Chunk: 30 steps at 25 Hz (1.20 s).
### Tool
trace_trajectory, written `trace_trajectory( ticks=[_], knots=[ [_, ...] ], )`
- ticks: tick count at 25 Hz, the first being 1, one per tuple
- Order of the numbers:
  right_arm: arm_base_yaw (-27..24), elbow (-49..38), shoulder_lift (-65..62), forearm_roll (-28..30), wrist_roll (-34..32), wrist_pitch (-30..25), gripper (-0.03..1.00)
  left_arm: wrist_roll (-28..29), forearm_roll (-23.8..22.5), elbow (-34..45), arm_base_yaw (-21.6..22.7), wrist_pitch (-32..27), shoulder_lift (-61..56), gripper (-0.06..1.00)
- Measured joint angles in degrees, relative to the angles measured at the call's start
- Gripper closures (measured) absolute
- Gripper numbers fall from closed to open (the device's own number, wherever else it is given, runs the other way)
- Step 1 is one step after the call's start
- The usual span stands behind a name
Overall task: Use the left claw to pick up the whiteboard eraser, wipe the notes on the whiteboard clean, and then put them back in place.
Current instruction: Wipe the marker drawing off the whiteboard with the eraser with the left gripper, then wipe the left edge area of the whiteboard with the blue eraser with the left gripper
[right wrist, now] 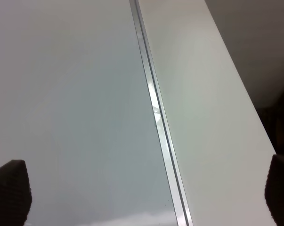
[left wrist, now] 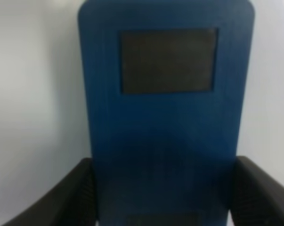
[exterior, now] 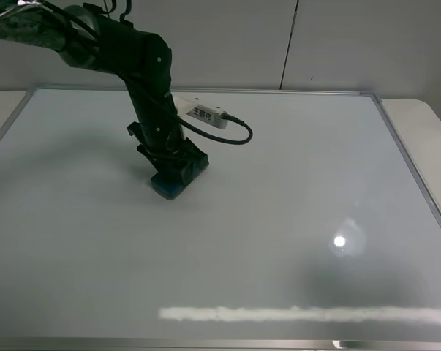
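Observation:
The left claw (exterior: 172,170) reaches down from the upper left and is shut on the whiteboard eraser (exterior: 178,183), a teal block pressed flat on the whiteboard (exterior: 279,219), left of centre. In the left wrist view the eraser (left wrist: 165,117) fills the frame with one dark square patch showing, and the black fingers (left wrist: 78,193) hold its two long sides. No red notes show anywhere on the board. My right gripper (right wrist: 144,197) is open and empty above the board's silver frame (right wrist: 156,117). It is out of the exterior high view.
A white tag (exterior: 202,113) and a looped black cable (exterior: 231,131) hang off the left arm's wrist. A white table top (exterior: 425,124) lies beyond the board's right edge. A glare spot (exterior: 340,240) and a bright reflected strip (exterior: 300,314) lie on the near part of the board.

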State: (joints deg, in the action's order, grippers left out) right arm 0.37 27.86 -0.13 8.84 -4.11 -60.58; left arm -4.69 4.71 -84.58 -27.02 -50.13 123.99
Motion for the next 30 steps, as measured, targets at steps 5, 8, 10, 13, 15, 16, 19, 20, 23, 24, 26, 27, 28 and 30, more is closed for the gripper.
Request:
trace_trajectory(
  ticks=[5,8,10,13,15,16,19,20,23,24,26,27,28,30],
  knots=[
    [0.0,0.0,0.0,0.0,0.0,0.0,-0.02,2.58,-3.38,0.82,7.13,-4.3,-0.81,0.39],
    [0.0,0.0,0.0,0.0,0.0,0.0,-0.02,4.04,-6.0,1.7,10.22,-6.75,-1.82,0.39],
    [0.0,0.0,0.0,0.0,0.0,0.0,-0.02,5.54,-7.32,3.06,12.53,-6.59,-3.01,0.39],
    [0.0,0.0,0.0,0.0,0.0,0.0,-0.02,7.89,-8.58,5.02,16.5,-5.73,-5.63,0.39],
    [0.0,0.0,0.0,0.0,0.0,0.0,-0.02,8.75,-8.02,5.99,19.23,-5.39,-8.21,0.39],
    [0.0,0.0,0.0,0.0,0.0,0.0,-0.02,8.95,-7.42,6.56,20.65,-5.26,-9.5,0.39],
    [0.0,0.0,0.0,0.0,0.0,0.0,-0.02,9.17,-5.9,8.73,25.01,-5.09,-12.13,0.39],
    [0.0,0.0,0.0,0.0,0.0,0.0,-0.02,9.23,-5.73,9.61,26.29,-5.09,-12.52,0.39],
    [0.0,0.0,0.0,0.0,0.0,0.0,-0.02,9.28,-5.73,12.29,29.88,-5.14,-13.46,0.39],
    [0.0,0.0,0.0,0.0,0.0,0.0,-0.02,9.28,-5.68,12.94,30.53,-5.14,-13.63,0.39],
    [0.0,0.0,0.0,0.0,0.0,0.0,-0.02,9.28,-5.62,13.39,31.66,-5.13,-13.88,0.39],
    [0.0,0.0,0.0,0.0,0.0,0.0,-0.02,9.22,-5.62,13.39,31.92,-5.01,-14.0,0.39],
    [0.0,0.0,0.0,0.0,0.0,0.0,-0.02,8.88,-5.56,13.39,31.97,-5.01,-14.0,0.39],
    [0.0,0.0,0.0,0.0,0.0,0.0,-0.02,7.56,-5.33,13.39,32.03,-4.96,-14.0,0.39]
  ],
)
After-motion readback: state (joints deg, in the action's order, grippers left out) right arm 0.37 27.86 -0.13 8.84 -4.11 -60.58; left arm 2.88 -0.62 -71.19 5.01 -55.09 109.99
